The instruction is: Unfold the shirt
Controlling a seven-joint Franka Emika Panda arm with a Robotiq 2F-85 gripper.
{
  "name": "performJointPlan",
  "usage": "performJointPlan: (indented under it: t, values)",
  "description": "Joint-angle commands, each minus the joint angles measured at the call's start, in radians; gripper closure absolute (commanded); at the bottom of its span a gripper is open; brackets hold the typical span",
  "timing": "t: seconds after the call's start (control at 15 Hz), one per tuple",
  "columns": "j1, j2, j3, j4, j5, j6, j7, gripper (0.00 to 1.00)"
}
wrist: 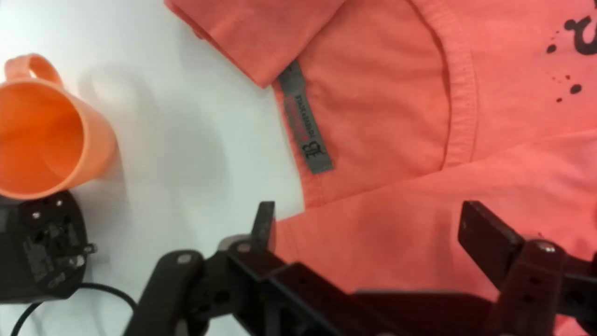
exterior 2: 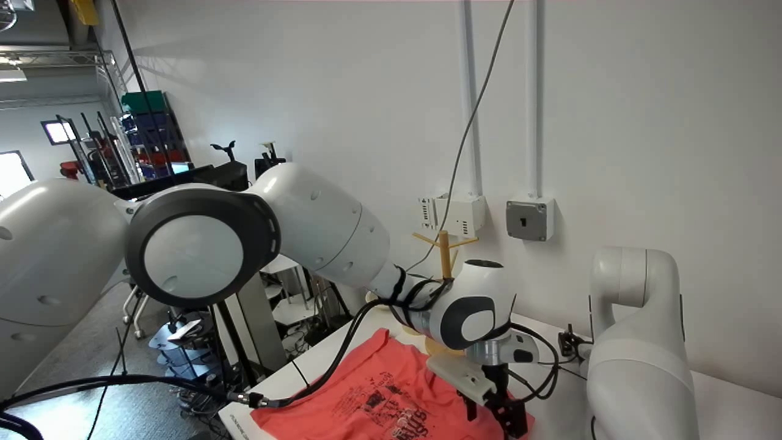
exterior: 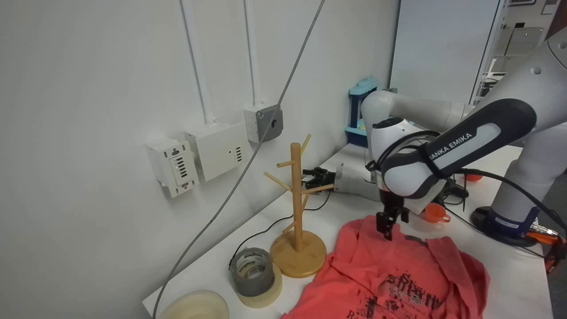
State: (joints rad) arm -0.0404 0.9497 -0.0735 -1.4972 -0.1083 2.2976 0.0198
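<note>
While the gripper (wrist: 371, 221) hangs with its fingers spread wide over the collar end of the shirt (exterior: 367, 261), whether they touch the cloth cannot be told. The shirt lies partly folded on the white table (exterior: 518, 279), just beside the wooden mug tree (exterior: 297, 199). Near the collar is an orange cup (wrist: 100, 140), mouth facing the wrist camera, plain orange wall showing inside; a black device (wrist: 46, 252) sits just beside the cup. A grey tape roll (exterior: 254, 287) appears stacked on a tan tape roll (exterior: 266, 300), near a cream round item (exterior: 195, 305) cut off by the frame. Inside the collar, a grey label (wrist: 305, 123) carries dark and reddish lettering, blurred except for what looks like a large B, and a flap of cloth covers one end. Black print runs across the shirt's front, no whole word certain. On the arm (exterior: 496, 115), ANKA EMIKA reads clearly, beside a black strap (exterior: 429, 160)
</note>
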Motion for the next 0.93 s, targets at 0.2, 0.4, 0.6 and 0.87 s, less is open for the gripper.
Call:
performJointPlan:
  t: [0.2, 0.4, 0.6, 0.87]
  values:
    - [-0.080, 0.072, 0.028, 0.157, 0.033, -0.130, -0.132, 0.00]
    - [-0.116, 0.116, 0.045, 0.222, 0.050, -0.220, -0.174, 0.00]
    - [-0.140, 0.162, 0.069, 0.291, 0.078, -0.307, -0.223, 0.00]
    - [-0.139, 0.209, 0.088, 0.375, 0.102, -0.362, -0.241, 0.00]
